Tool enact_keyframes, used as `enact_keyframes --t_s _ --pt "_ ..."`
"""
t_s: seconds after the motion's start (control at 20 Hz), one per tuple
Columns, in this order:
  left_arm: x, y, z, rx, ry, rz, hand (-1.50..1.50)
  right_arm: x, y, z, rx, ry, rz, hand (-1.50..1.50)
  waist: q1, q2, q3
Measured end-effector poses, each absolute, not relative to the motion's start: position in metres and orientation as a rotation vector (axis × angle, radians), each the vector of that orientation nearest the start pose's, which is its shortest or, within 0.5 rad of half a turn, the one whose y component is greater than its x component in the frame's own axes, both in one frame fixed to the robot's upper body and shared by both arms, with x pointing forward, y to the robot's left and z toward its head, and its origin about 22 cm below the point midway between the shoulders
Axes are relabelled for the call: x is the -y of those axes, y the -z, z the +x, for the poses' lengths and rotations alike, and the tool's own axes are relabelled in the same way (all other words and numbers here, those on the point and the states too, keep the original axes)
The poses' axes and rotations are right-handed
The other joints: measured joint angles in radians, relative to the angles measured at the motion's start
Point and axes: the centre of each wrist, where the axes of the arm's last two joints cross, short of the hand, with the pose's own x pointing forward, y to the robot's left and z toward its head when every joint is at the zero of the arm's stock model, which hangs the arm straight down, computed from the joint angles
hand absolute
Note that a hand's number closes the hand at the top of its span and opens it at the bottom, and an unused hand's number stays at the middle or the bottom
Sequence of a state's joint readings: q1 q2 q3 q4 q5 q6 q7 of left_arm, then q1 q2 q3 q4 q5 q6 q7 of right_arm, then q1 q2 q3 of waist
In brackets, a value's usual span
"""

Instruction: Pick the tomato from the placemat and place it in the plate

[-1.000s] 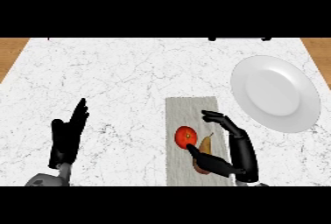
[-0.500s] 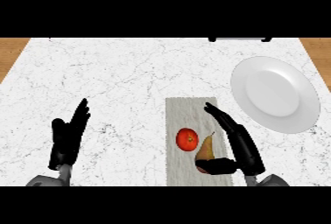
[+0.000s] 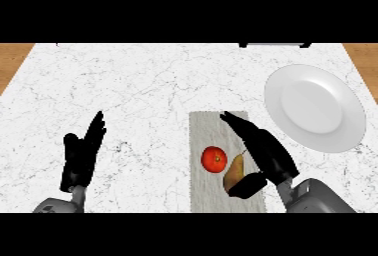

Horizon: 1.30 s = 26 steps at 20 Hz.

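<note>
White marble counter (image 3: 148, 85), wood floor showing at both far corners. Grey placemat (image 3: 210, 127) lies under the right hand (image 3: 266, 150), whose fingers are stretched out straight, holding nothing, thumb bent down by the pear (image 3: 235, 172). Tomato (image 3: 214, 159) sits on the placemat just left of that hand, beside the pear, apart from the fingers. White plate (image 3: 317, 107) is beyond and to the right of the right hand, off the placemat. Left hand (image 3: 81, 155) rests open, fingers up, well left of the placemat.
</note>
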<state>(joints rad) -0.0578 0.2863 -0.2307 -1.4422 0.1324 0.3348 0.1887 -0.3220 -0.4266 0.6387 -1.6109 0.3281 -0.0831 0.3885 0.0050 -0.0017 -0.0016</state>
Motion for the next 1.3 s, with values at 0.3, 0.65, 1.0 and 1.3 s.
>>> enact_keyframes --t_s 0.3,0.65,1.0,1.3 --pt "-0.250 0.016 0.254 1.284 0.036 0.242 0.00 0.138 -0.063 0.265 1.279 -1.129 -0.335 -1.50 -0.002 0.001 0.001" --pt "-0.248 0.018 0.253 1.280 0.032 0.242 0.00 0.131 -0.053 0.277 1.218 -1.157 -0.327 -1.50 -0.002 0.002 0.002" --pt "-0.249 0.010 0.251 1.286 0.034 0.246 0.00 0.124 -0.042 0.285 1.207 -1.178 -0.313 -1.50 -0.002 0.002 0.002" --pt "-0.247 0.007 0.253 1.284 0.033 0.249 0.00 0.121 -0.022 0.284 1.196 -1.176 -0.298 -1.50 -0.002 0.002 0.002"
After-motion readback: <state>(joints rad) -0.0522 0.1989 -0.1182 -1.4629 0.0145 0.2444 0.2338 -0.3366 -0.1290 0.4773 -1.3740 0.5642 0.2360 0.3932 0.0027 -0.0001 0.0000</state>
